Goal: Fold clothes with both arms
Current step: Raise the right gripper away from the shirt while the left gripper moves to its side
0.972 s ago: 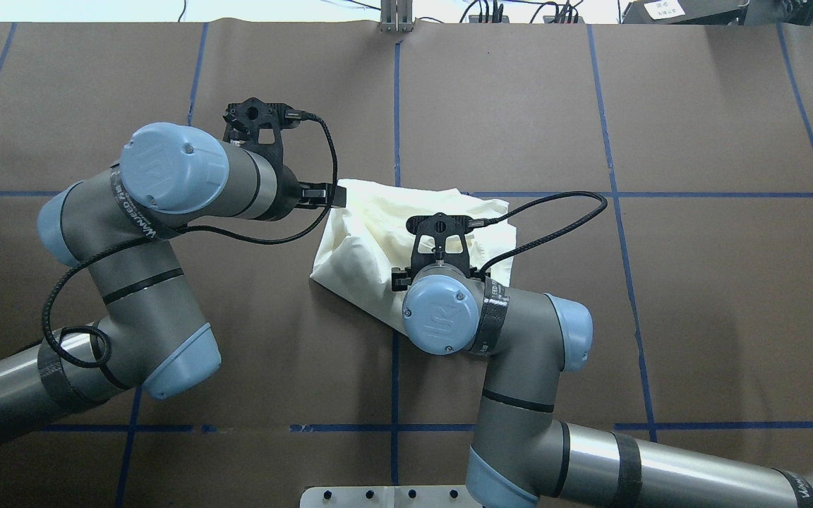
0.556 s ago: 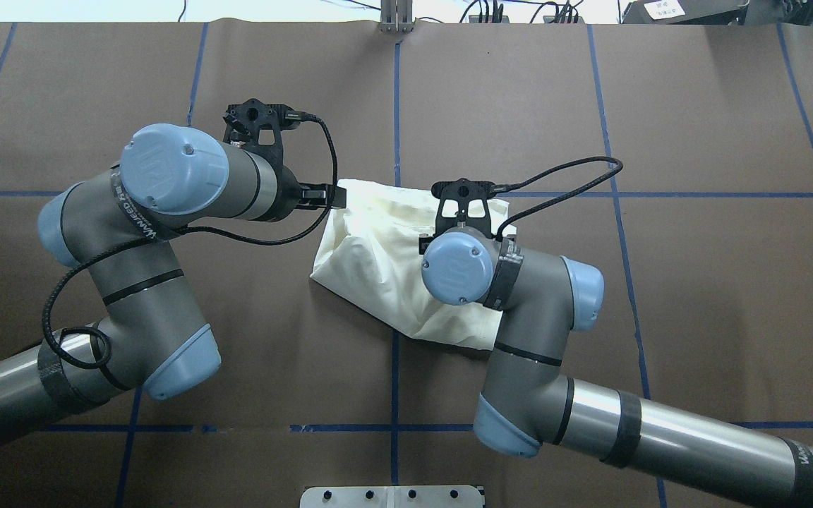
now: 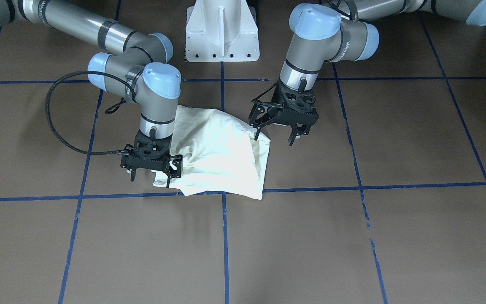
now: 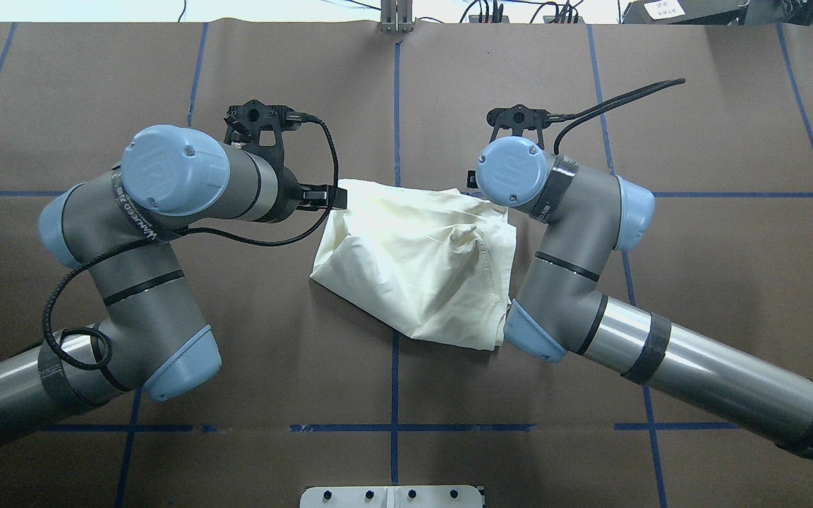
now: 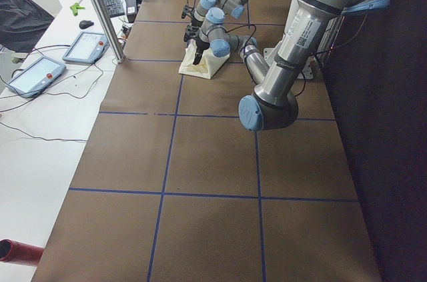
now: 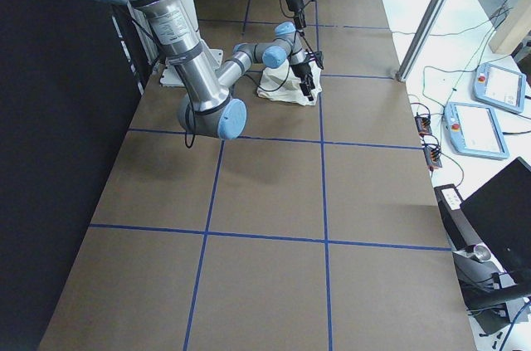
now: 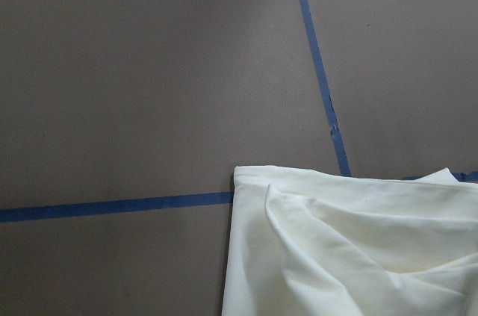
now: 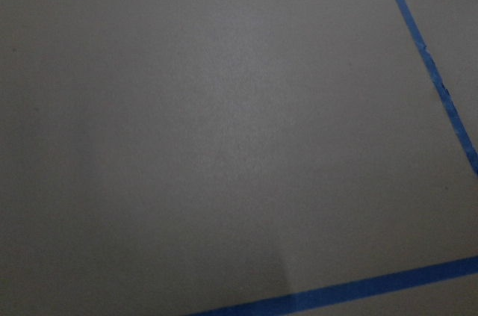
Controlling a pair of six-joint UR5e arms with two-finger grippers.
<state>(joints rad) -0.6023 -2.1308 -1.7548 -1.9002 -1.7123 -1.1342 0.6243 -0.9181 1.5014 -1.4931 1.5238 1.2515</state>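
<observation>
The cream-white shirt [image 4: 413,261] lies bunched and folded on the brown table, plain side up [image 3: 222,156]; no print shows. In the front-facing view my left gripper [image 3: 274,136] hangs open at the shirt's edge nearer the robot, one fingertip [image 3: 256,134] close to the cloth. My right gripper [image 3: 150,176] stands open over the shirt's opposite corner, with cloth showing between its fingers. From overhead both grippers show beside their wrists. The left wrist view shows the shirt's corner [image 7: 351,256]. Only bare table appears in the right wrist view.
Blue tape lines [image 4: 396,106] grid the brown table [image 4: 696,282]. The white pedestal base [image 3: 222,29] stands at the robot's side. Beyond the table's far edge, a white bench holds teach pendants [image 5: 83,45] [image 6: 473,127] and cables.
My right arm has swung from over the shirt's middle to its far right corner, uncovering the cloth. The left arm has not moved.
</observation>
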